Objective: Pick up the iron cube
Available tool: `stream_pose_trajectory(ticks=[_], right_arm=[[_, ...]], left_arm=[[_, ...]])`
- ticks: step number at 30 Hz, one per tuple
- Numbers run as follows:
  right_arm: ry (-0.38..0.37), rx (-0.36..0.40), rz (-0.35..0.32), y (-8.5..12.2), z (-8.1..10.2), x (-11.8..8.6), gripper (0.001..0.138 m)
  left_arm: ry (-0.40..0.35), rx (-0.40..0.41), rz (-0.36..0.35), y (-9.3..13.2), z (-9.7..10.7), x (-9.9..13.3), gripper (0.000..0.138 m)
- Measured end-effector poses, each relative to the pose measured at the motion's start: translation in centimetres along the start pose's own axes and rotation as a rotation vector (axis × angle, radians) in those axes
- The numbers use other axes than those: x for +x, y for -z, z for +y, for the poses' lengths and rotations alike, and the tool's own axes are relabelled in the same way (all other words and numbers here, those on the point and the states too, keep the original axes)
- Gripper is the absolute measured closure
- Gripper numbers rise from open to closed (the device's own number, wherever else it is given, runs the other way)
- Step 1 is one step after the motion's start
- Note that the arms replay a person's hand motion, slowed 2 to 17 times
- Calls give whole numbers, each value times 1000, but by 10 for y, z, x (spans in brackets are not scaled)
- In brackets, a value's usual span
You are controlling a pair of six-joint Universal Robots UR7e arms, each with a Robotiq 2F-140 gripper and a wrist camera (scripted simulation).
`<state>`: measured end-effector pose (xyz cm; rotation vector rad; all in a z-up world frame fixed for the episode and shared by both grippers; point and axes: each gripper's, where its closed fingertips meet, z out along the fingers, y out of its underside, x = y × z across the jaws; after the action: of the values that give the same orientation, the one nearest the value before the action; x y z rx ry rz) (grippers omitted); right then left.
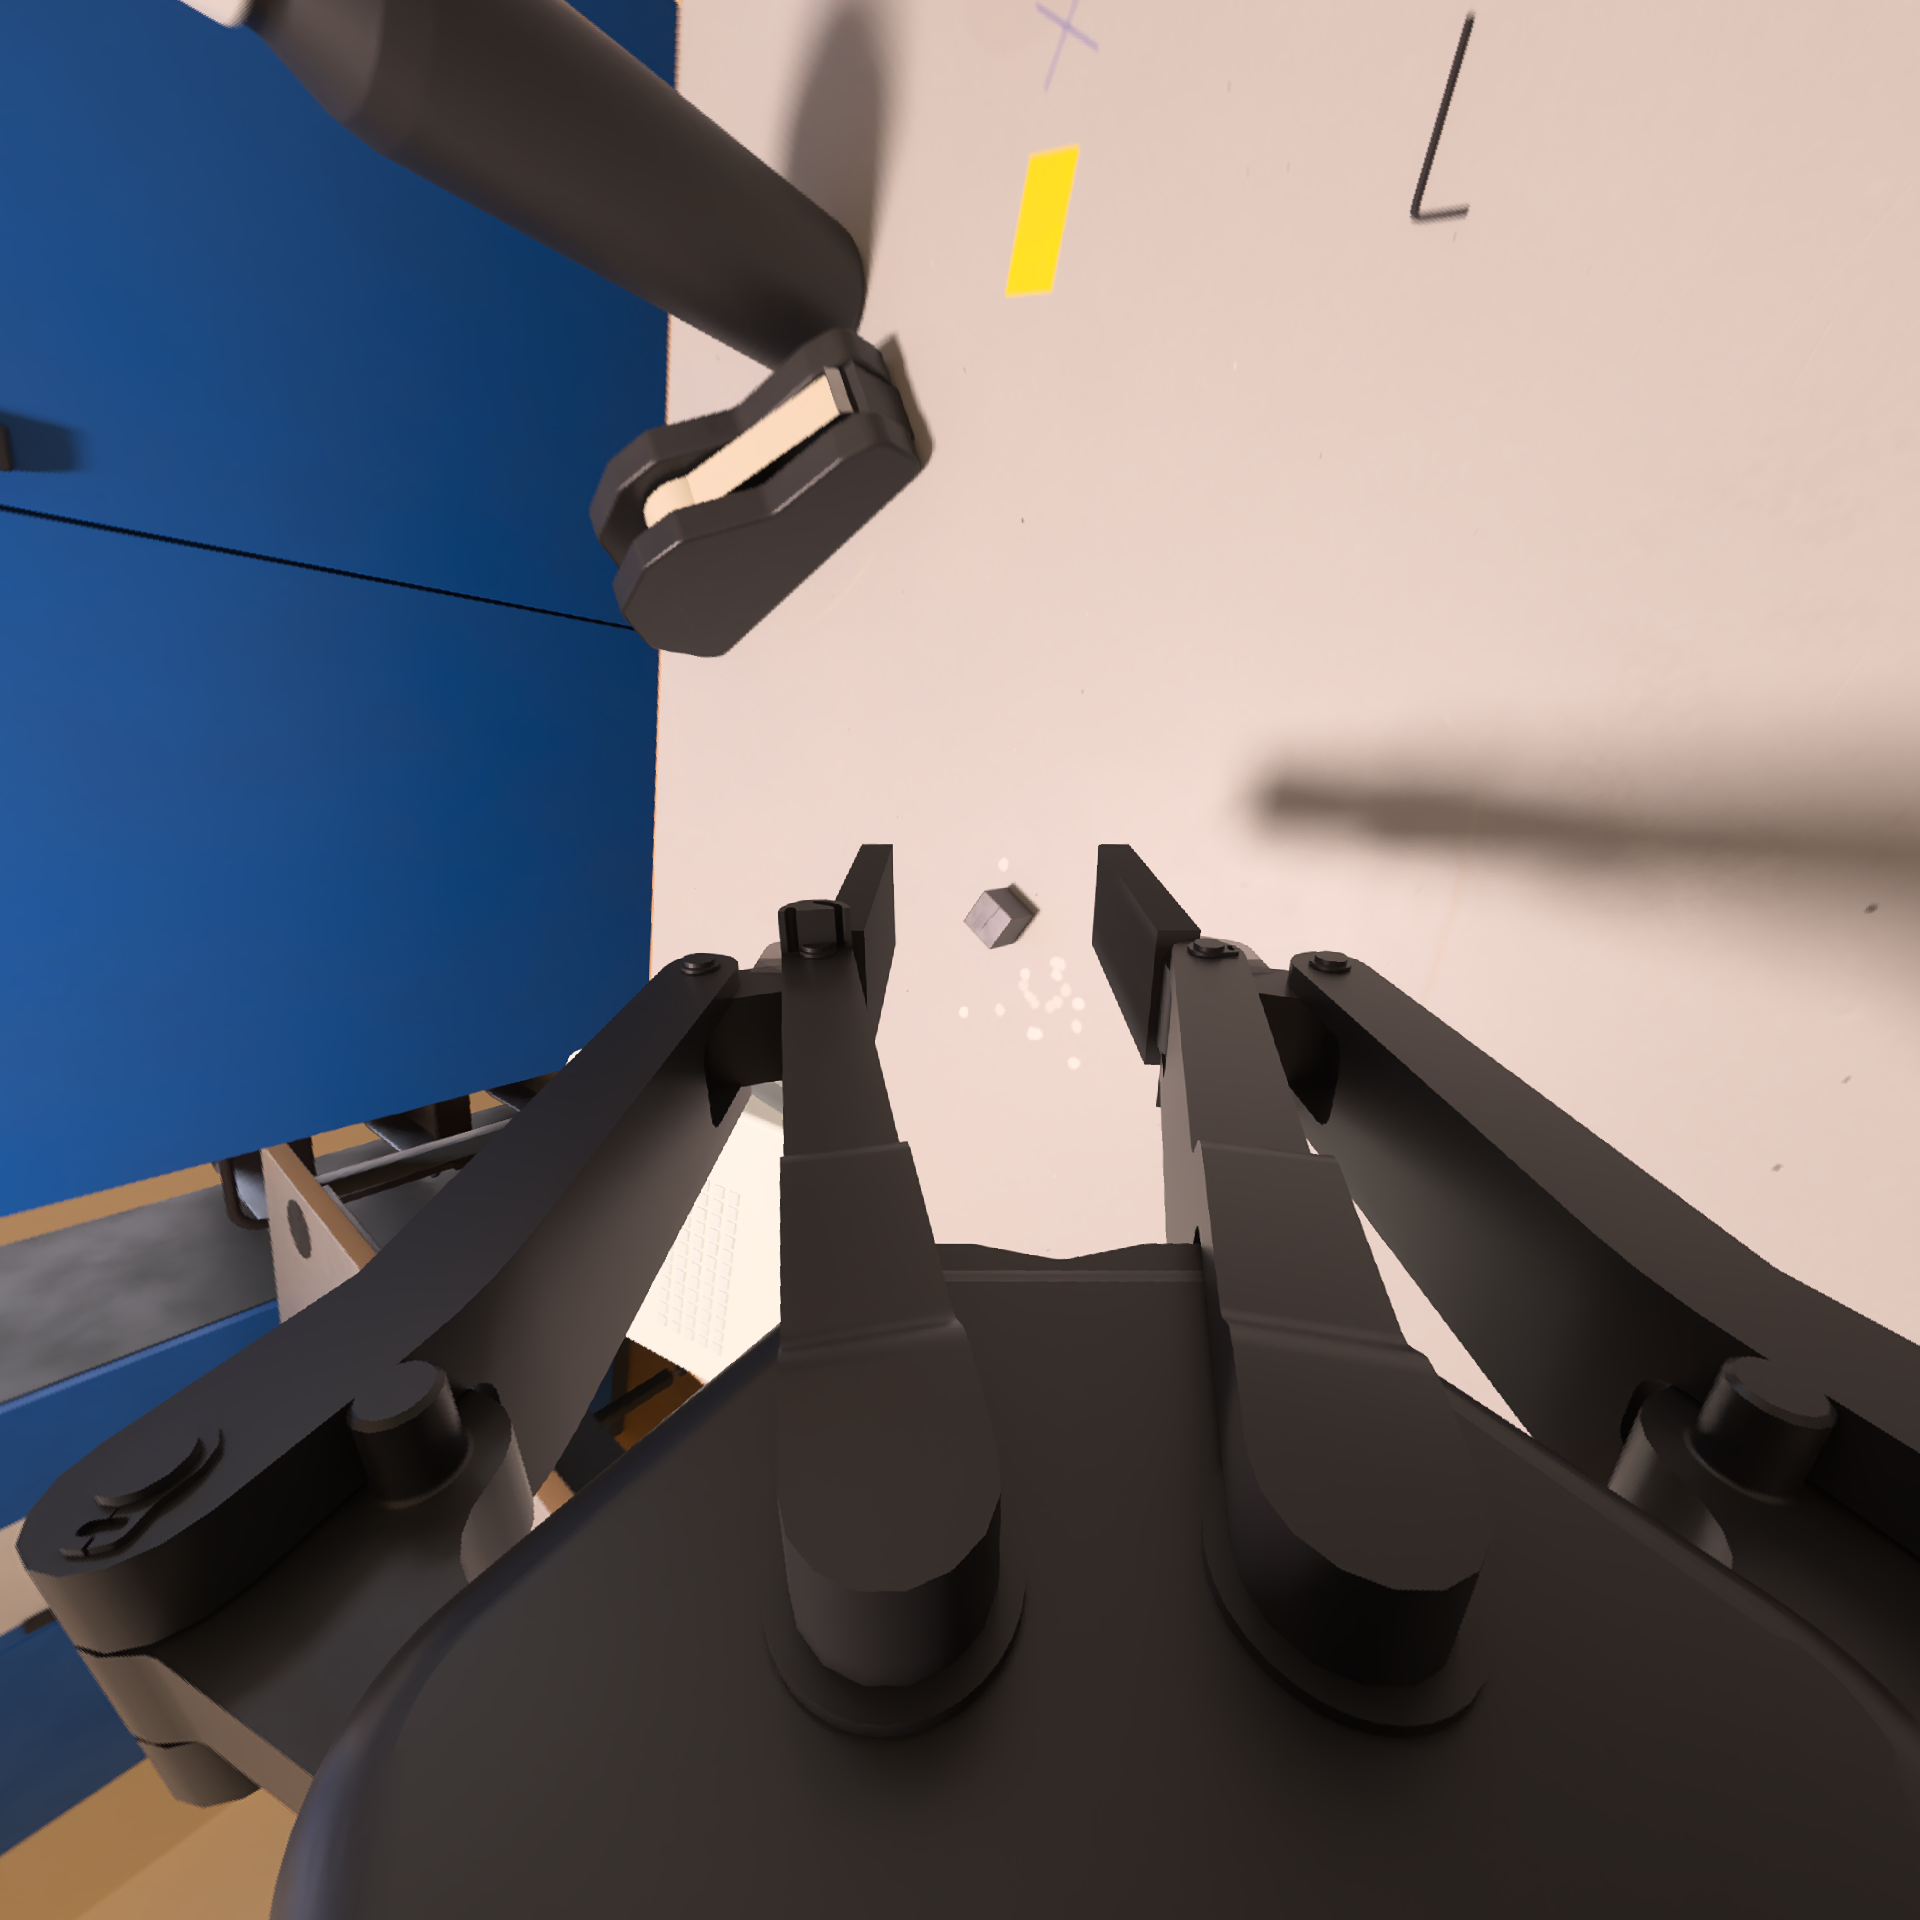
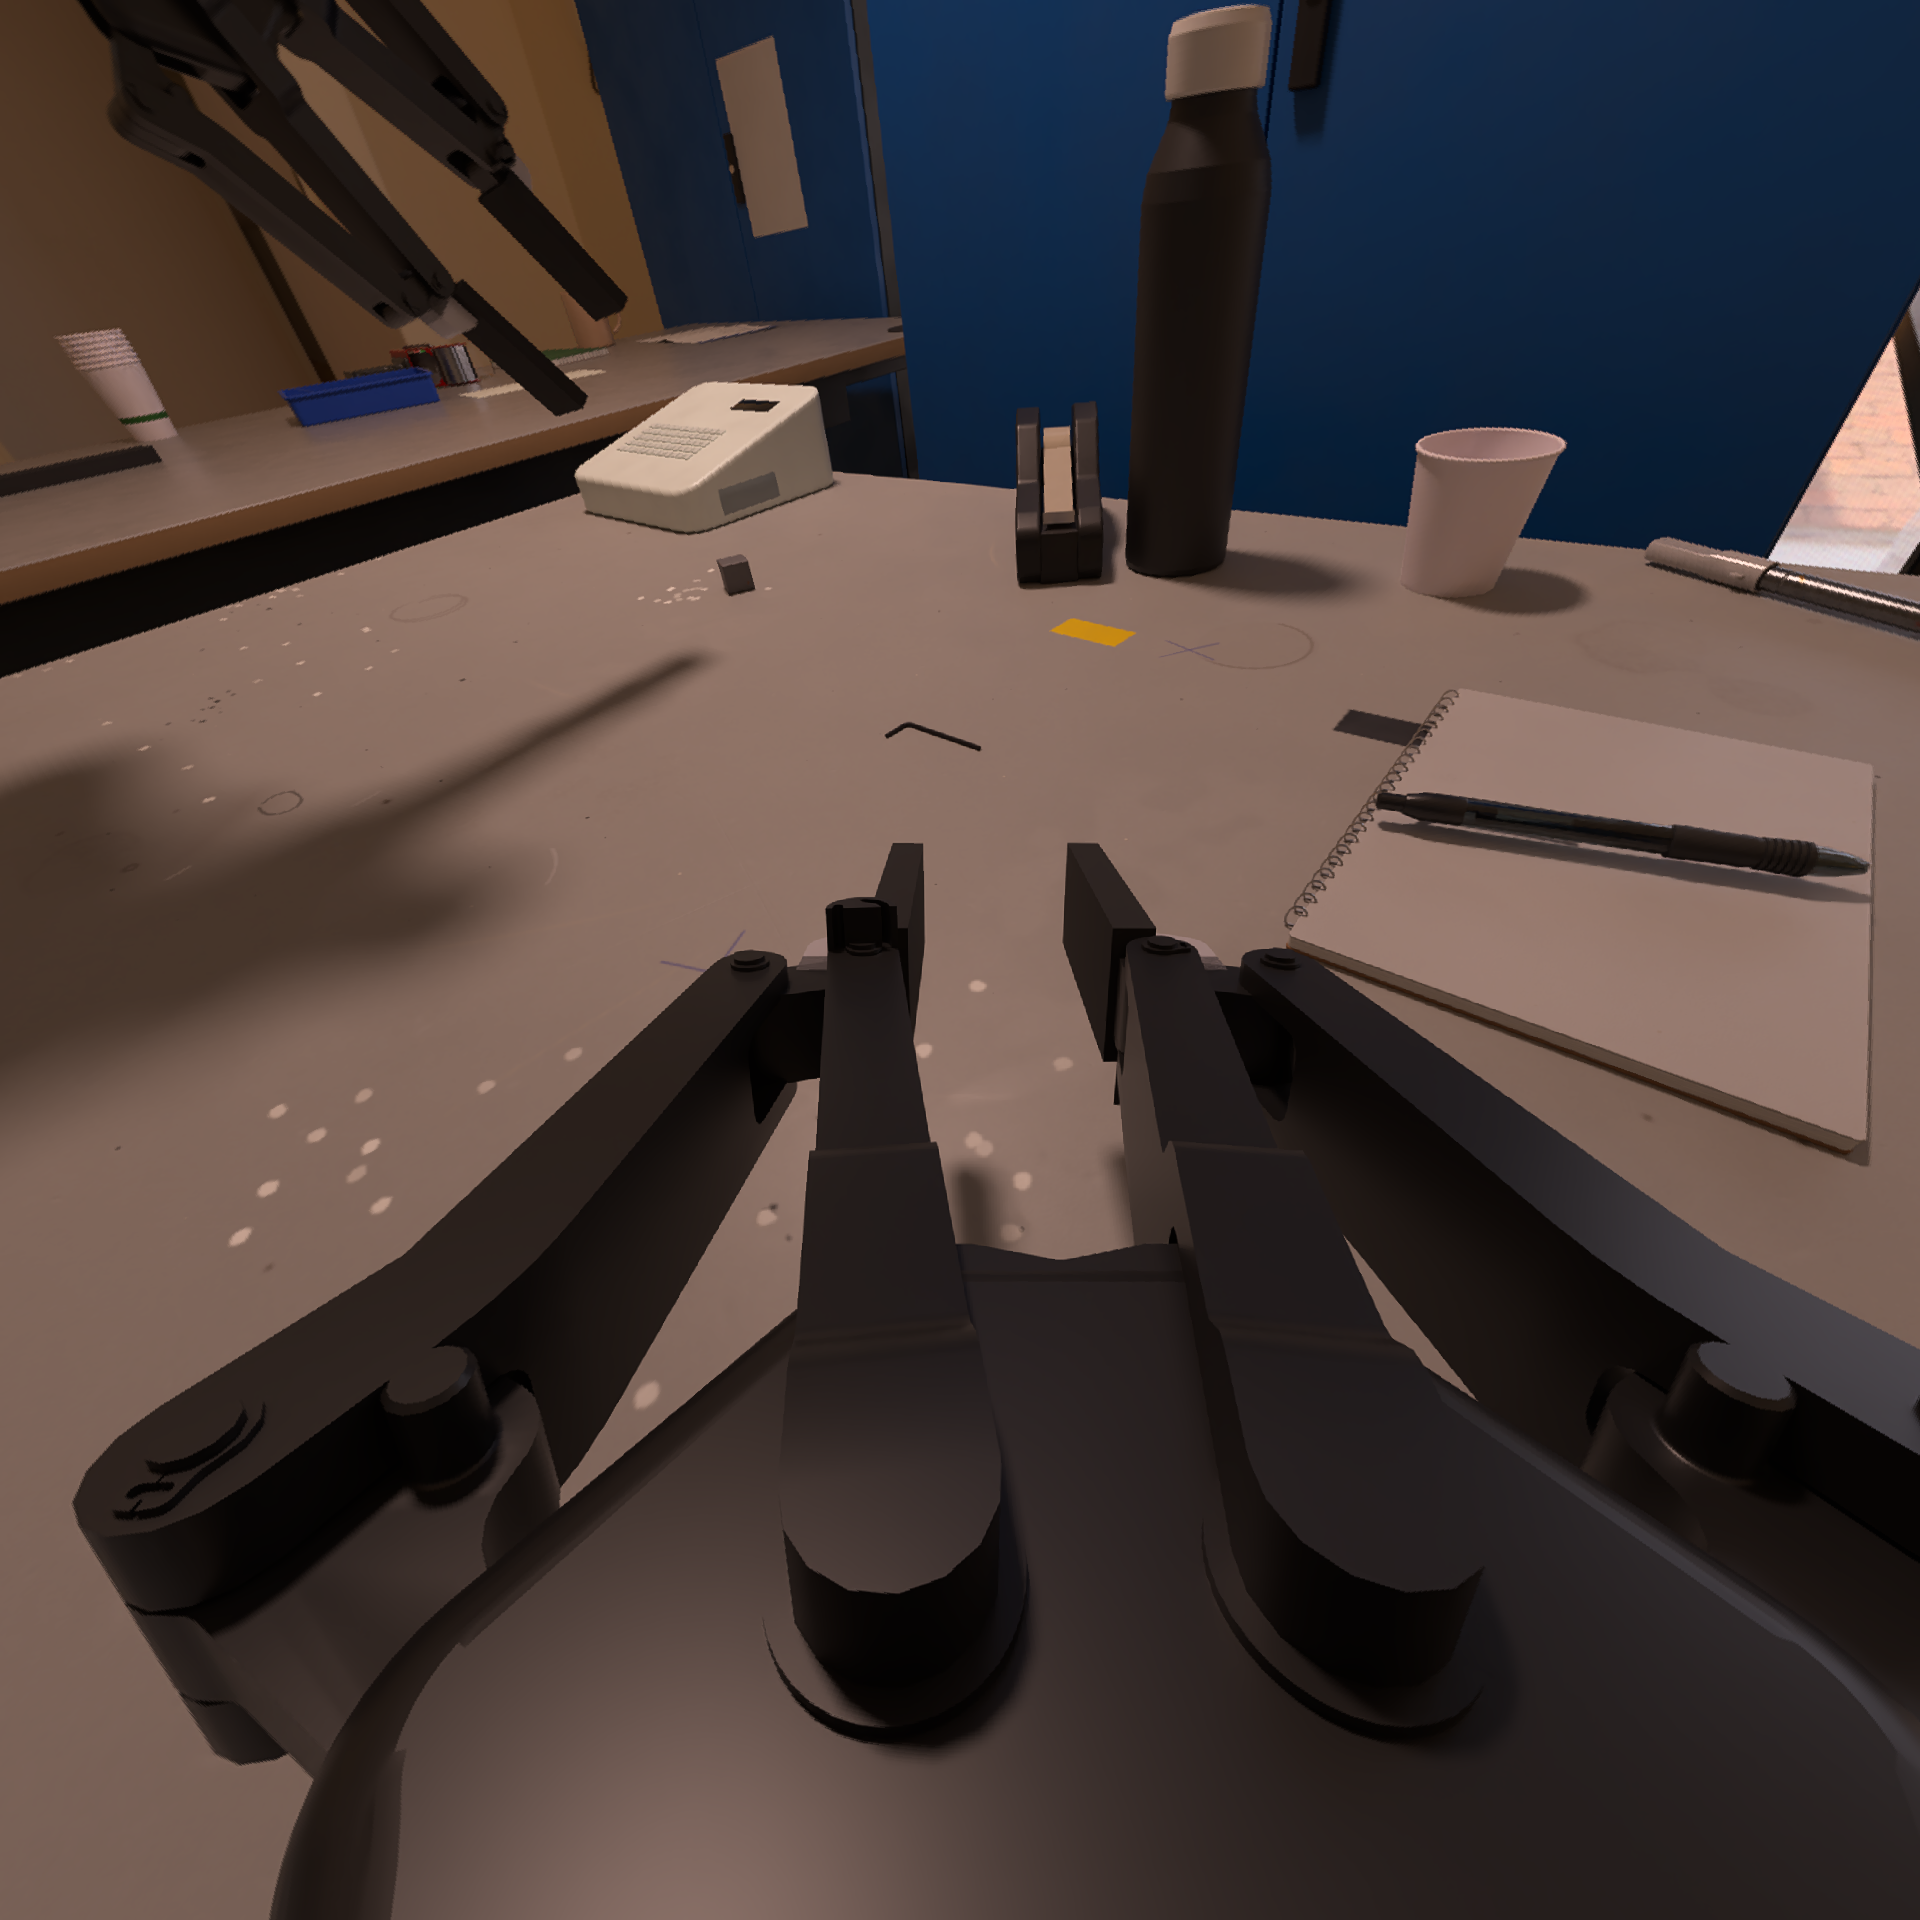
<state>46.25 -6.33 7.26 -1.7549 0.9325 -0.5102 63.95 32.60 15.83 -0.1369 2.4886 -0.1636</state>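
The iron cube (image 1: 1000,916) is a small grey block on the pale table. In the left wrist view it lies below and between my two open fingers, with the left gripper (image 1: 994,873) well above it. In the right wrist view the cube (image 2: 736,574) sits far off near a white box, and the left gripper (image 2: 587,348) hangs high above the table at the upper left. My right gripper (image 2: 994,868) is open and empty, low over the near part of the table, far from the cube.
A black tape dispenser (image 1: 758,499) and tall black bottle (image 2: 1200,312) stand behind the cube, a white box (image 2: 707,457) beside it. A paper cup (image 2: 1475,514), a notebook (image 2: 1621,935) with a pen (image 2: 1621,831), a hex key (image 2: 930,735), yellow tape (image 2: 1091,632) also lie there.
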Motion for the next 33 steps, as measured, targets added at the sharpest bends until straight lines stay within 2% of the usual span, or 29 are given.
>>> stream_pose_trajectory(ticks=[7,17,33], right_arm=[[-3,4,5,0,-1,1,102],[-11,6,21,-1,-3,3,102],[-13,16,61,2,-6,8,103]], left_arm=[[-117,-85,75,-24,11,-12,91],[-260,-149,161,-55,18,-21,96],[-338,-211,294,-95,23,-21,98]])
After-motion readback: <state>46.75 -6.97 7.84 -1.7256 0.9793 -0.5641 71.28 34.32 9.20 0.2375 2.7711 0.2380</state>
